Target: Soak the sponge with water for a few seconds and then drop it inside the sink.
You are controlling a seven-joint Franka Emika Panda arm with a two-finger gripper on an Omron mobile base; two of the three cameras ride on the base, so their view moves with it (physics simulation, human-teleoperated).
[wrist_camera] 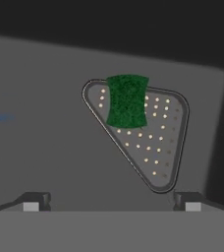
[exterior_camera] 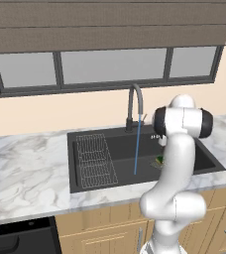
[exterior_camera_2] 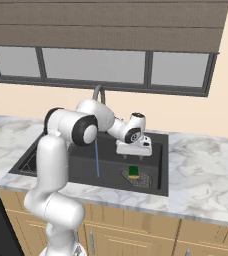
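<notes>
Below the hand camera, the two dark fingertips (wrist_camera: 36, 202) of the gripper (exterior_camera_2: 133, 155) stand wide apart and hold nothing. Under them the sponge (wrist_camera: 127, 100) lies green side up on the triangular perforated drain plate (wrist_camera: 155, 147), on the floor of the sink (exterior_camera: 211, 161). Beside it, the water (exterior_camera: 137, 146) falls from the faucet (exterior_camera: 135, 106), apart from the sponge.
</notes>
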